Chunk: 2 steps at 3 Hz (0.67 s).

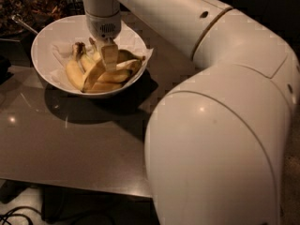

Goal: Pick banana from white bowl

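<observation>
The white bowl [51,29] stands at the back left of the table, lined with crinkled white paper. Several yellow bananas lie in it. The longest curved banana [73,72] lies at the left of the pile, its dark stem pointing to the back. My gripper [107,55] reaches straight down into the bowl over the middle of the pile, just right of that banana. It hides part of the bananas beneath it. Whether it touches a banana is not clear.
The bowl rests on a glossy grey-brown table [70,144]. My large white arm [220,125] fills the right half of the view. A dark container with a utensil [21,20] sits behind the bowl at the far left. Cables [18,212] lie on the floor below the table's front edge.
</observation>
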### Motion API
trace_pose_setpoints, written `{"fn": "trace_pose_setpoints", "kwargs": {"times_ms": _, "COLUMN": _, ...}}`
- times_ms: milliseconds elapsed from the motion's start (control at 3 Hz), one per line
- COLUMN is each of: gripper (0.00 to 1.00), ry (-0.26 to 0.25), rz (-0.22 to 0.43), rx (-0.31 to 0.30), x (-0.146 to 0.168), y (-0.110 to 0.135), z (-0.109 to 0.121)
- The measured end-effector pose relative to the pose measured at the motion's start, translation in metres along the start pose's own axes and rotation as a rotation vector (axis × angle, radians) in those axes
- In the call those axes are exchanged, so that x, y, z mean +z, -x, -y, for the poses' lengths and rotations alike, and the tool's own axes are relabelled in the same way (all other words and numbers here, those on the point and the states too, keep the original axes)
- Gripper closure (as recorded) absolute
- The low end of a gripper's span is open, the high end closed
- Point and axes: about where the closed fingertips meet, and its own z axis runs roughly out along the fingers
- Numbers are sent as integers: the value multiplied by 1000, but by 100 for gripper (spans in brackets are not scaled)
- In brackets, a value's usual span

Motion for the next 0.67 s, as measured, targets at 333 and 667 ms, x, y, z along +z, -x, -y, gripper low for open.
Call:
{"fn": "trace_pose_setpoints", "kwargs": {"times_ms": 333, "gripper": 100, "ry": -62, "rz": 45, "rx": 40, "x": -26, "y": -7, "z": -16}}
{"fn": "trace_pose_setpoints", "kwargs": {"times_ms": 667, "gripper": 100, "ry": -92, "rz": 78, "rx": 54, "x": -49, "y": -10, "z": -30}}
